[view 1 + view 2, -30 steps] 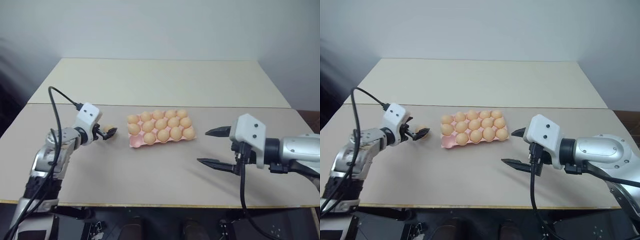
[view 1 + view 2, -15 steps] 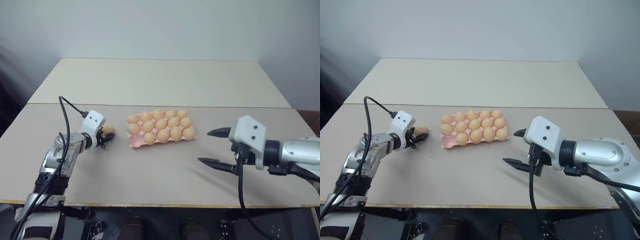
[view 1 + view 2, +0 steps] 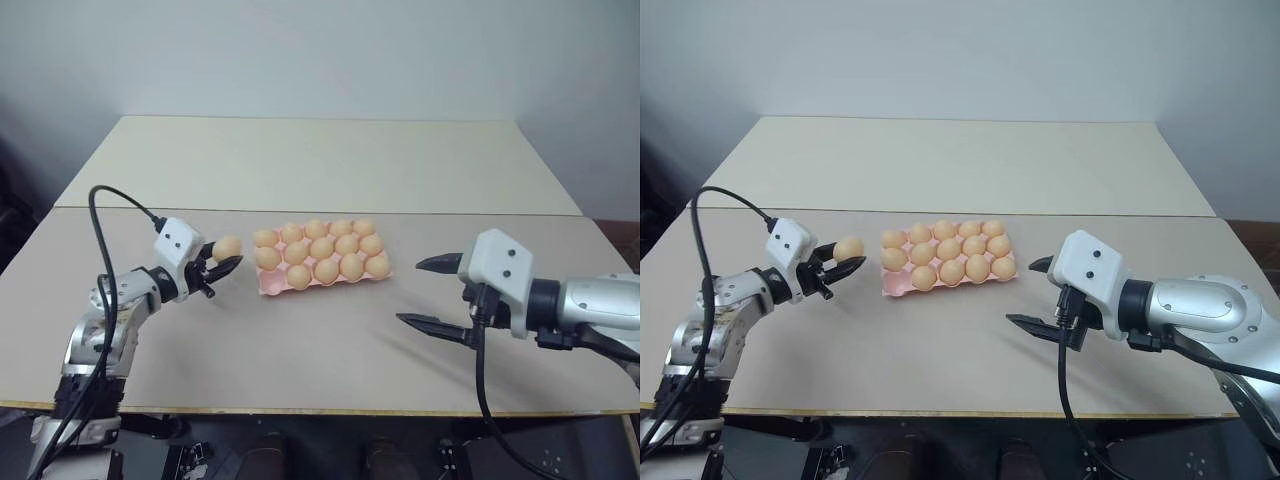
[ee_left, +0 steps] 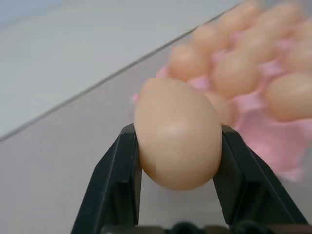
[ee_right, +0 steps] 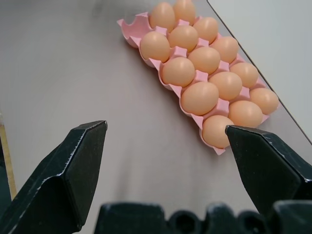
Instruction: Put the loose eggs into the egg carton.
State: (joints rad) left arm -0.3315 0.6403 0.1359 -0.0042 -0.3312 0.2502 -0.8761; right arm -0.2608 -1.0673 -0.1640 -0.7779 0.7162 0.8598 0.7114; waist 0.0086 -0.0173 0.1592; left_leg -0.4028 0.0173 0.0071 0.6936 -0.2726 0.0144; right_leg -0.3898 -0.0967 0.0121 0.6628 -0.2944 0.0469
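Gripping a smooth pale orange-tan egg [image 3: 228, 247], the left end effector [image 3: 222, 262] hovers beside the pale pink moulded egg carton [image 3: 272, 285]; the right end effector [image 3: 432, 293] gapes empty.

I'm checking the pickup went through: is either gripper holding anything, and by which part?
The left gripper holds one egg by its two opposite sides, between its fingers. The right gripper is open, holding nothing.

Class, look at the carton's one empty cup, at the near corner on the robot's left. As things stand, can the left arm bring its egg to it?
Probably yes. The left pincer grips the egg just off that corner of the egg carton, with bare table between them. The right pincer hangs open well away.
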